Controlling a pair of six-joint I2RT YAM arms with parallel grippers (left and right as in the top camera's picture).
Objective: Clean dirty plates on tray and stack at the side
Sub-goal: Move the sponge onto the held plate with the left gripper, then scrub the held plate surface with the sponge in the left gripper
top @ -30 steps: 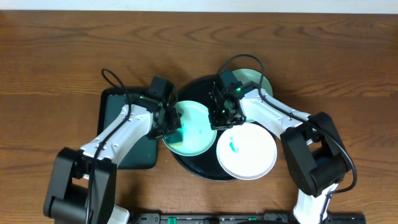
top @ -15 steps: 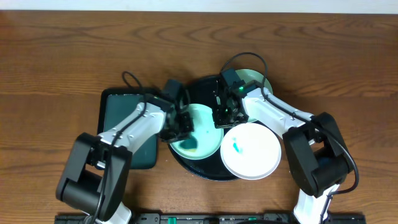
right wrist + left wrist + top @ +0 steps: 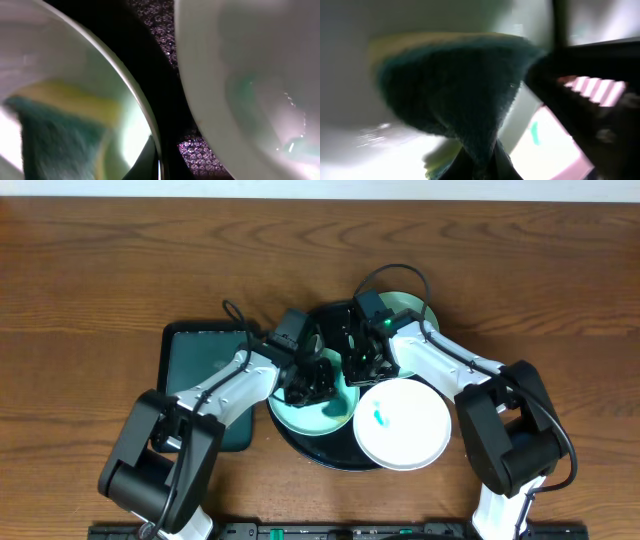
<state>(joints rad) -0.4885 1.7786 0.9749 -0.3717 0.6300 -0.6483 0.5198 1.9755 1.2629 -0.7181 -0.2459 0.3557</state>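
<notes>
On the black tray [image 3: 310, 448] by the table's near edge, the left gripper [image 3: 318, 378], clamped on a sponge [image 3: 455, 85], sits directly over the mint plate [image 3: 298, 416], whose right rim meets the right gripper [image 3: 362, 367], its jaws closed.

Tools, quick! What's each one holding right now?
Left tool: closed on the sponge.
Right tool: closed on the rim of the mint plate.

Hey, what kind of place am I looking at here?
Probably a robotics test bench, not a kitchen: two robot arms at a wooden table, a sponge on a green plate in a black tray.
</notes>
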